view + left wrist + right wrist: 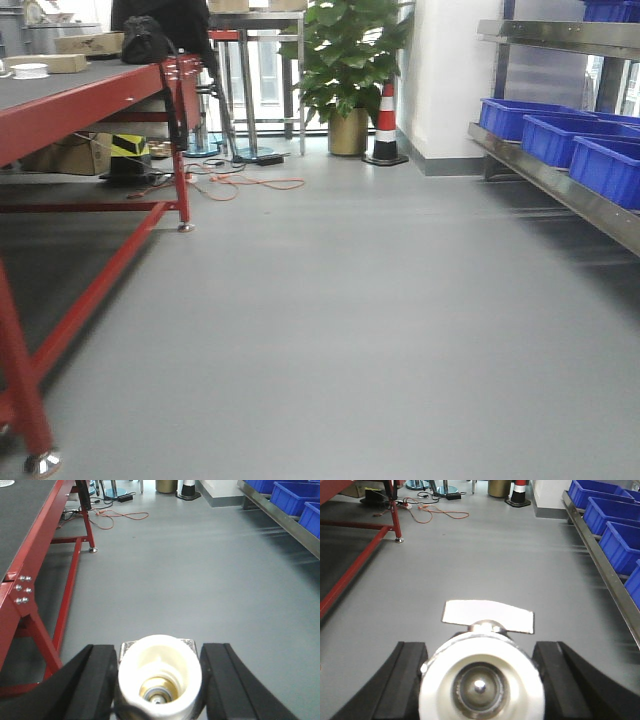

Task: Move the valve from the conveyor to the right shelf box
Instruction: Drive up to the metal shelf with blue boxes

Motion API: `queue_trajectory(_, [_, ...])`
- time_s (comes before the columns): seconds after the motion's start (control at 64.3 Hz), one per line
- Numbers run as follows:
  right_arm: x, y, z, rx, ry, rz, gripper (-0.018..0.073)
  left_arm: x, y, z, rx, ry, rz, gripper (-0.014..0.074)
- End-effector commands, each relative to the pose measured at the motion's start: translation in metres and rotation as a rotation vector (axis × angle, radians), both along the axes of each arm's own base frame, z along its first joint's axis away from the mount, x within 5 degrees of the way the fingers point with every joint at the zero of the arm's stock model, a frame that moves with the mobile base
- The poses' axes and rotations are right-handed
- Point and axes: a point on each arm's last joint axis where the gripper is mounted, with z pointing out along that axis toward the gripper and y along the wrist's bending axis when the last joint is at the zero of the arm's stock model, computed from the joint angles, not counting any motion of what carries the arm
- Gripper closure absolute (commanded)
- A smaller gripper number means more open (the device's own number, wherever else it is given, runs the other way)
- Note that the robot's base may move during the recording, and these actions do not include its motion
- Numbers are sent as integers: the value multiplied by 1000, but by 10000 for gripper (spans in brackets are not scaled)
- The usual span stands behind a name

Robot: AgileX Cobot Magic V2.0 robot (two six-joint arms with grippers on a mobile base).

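Holding, left hand (160, 682): clenched on a cream-white round-mouthed valve (160, 665) with a brass-coloured bore. Black fingers (97, 680) press its two sides, and the mouth faces the camera.
Holding, right hand (482, 686): clenched on a white round-mouthed valve with a flat pale lever (481, 677). Fingers (405, 680) flank the body, and the lever stands free on the far side.
Why gripped so (judged): a side grip across the round body keeps the lever clear, so each piece can drop straight out on release.
Conveyor: in view on the left. Both valves are off it, held out over the smooth grey floor (350, 320).
Shiny stainless-steel shelf (545, 178): along the right side, well apart from both hands. Open blue plastic boxes (555, 135) sit in a row on its lower level, mouths up to receive parts.
Red-framed dark-topped conveyor (100, 103): on the left, not the target.
Stage (judged): transport, delivery not yet done.
Next (judged): close on the shelf, bring a hand over a box rim, release.
Risk (judged): the upper shelf level overhangs the boxes and limits the approach from above.
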Motion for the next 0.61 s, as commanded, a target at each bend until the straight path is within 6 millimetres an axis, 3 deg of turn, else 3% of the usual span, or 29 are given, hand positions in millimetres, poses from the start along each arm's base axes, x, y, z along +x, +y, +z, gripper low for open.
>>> queue_trajectory(0.0, [-1,-2,11,4,-99,-15,713,-2,-1,9,-8,-75,-4,707])
queue_trajectory(0.591, [-1,-2,11,4,-99,-15,713,-2,-1,9,-8,-75,-4,707])
